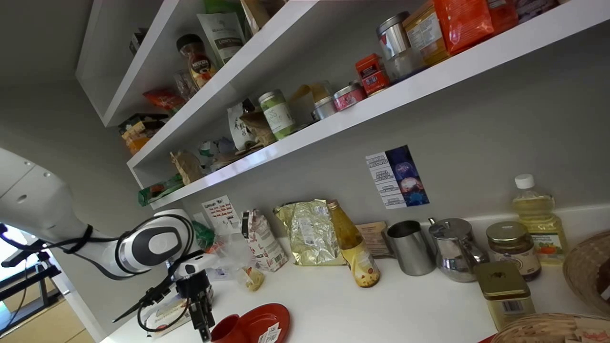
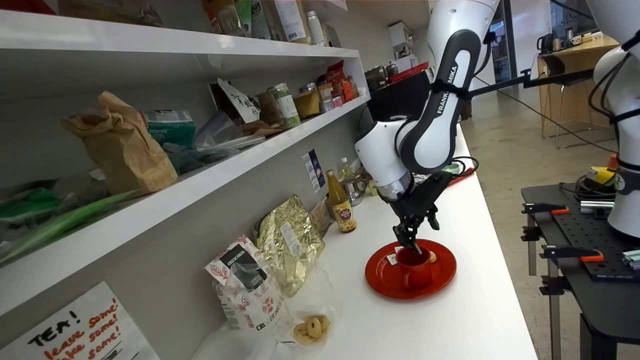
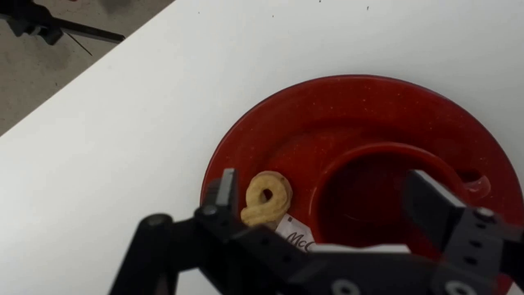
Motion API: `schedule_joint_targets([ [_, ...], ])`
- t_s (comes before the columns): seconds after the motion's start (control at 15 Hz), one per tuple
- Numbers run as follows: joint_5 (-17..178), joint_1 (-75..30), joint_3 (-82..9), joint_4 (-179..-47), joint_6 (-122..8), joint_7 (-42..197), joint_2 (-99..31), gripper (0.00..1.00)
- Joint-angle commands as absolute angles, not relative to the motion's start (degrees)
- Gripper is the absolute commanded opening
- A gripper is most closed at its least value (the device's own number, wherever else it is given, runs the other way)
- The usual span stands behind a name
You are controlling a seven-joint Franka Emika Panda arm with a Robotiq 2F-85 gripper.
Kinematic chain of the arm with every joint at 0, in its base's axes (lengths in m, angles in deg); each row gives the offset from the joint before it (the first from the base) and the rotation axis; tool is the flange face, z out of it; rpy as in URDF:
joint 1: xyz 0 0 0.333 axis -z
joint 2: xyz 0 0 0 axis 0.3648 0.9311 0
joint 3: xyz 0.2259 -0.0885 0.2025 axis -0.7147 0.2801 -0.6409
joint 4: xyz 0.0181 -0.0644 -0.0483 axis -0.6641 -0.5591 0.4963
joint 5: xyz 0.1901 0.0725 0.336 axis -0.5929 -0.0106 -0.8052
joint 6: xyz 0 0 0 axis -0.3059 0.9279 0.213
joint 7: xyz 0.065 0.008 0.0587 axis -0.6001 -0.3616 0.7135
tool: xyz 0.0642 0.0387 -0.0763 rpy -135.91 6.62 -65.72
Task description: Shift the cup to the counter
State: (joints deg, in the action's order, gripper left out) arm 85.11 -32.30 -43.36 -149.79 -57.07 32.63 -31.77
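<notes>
The red cup [image 2: 416, 272] stands upright on the red plate [image 2: 381, 275], which lies on the white counter [image 2: 450, 325]. Both also show in an exterior view at the bottom edge: the cup [image 1: 228, 329] and the plate [image 1: 280, 312]. My gripper [image 2: 413, 244] points down at the cup from above. In the wrist view the gripper [image 3: 326, 184] is open with nothing held. One finger is over the opening of the cup [image 3: 374, 192], the other over the plate [image 3: 356, 96] beside a ring biscuit [image 3: 268, 192]. I cannot tell how deep the fingers reach. The cup's handle faces away from the biscuit.
A paper packet [image 3: 295, 233] lies on the plate beside the cup. A yellow bottle [image 2: 342, 202], a gold bag [image 2: 292, 245] and a flour bag [image 2: 247, 285] stand along the wall. A bag of biscuits [image 2: 311, 329] lies nearby. Shelves [image 2: 200, 192] overhang the counter's back.
</notes>
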Motion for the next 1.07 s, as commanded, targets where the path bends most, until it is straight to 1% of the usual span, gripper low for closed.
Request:
schedule_joint_targets([
  [0.0, 86.7, -34.0, -42.1, -148.4, -56.8, 31.1, -30.1, 1.0],
  [1.0, 91.7, -35.4, -39.5, -146.2, -57.0, 27.1, -26.6, 1.0],
])
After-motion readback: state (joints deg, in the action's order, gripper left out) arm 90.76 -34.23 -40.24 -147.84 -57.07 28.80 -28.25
